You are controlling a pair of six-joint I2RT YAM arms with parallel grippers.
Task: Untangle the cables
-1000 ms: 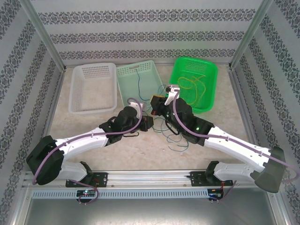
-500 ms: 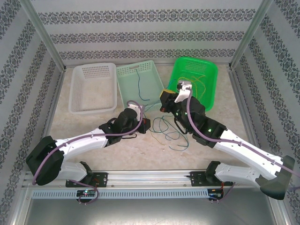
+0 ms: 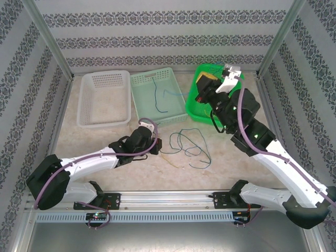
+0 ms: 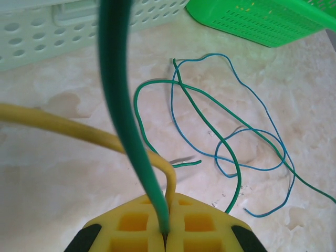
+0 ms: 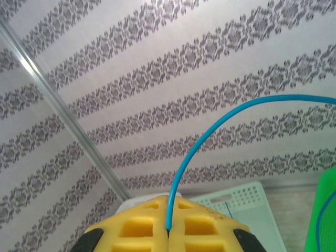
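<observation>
One blue cable lies alone in the pale green basket, so a little is done. Green and blue cables lie crossed on the table, so more is left. The left gripper is pressed together on a green cable and a yellow cable. The right gripper, up by the bright green basket, pinches a light blue cable.

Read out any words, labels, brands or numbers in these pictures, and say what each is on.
No text can be read. The white basket, pale green basket and bright green basket are unmarked; the wallpaper bears only a floral pattern; the left gripper and right gripper are blank. Any print on the small boards on the front rail is too small to read.
</observation>
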